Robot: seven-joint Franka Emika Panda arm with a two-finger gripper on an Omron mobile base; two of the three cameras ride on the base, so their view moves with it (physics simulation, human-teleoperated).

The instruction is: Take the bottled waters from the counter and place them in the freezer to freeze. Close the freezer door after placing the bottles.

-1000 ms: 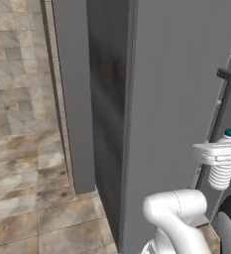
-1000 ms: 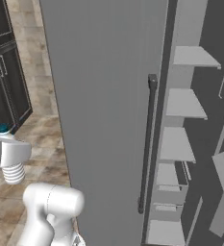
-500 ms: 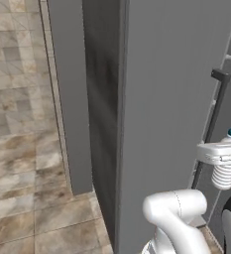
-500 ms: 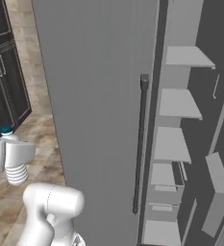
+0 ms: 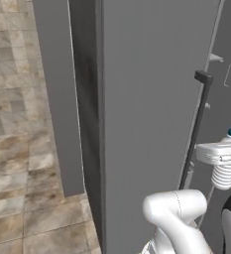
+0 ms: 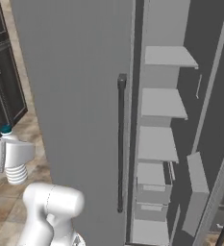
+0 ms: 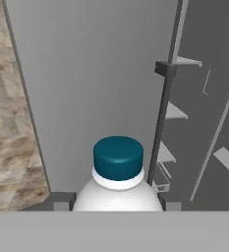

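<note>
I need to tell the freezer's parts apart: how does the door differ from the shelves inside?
The freezer door is one tall upright panel; the shelves are several short flat slabs stacked level. The freezer door carries a long dark bar handle; the shelves carry none. Both are plain matte grey.

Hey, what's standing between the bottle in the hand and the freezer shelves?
The closed freezer door with its long bar handle stands between the bottle and the freezer shelves, seen in the right base view.
</note>
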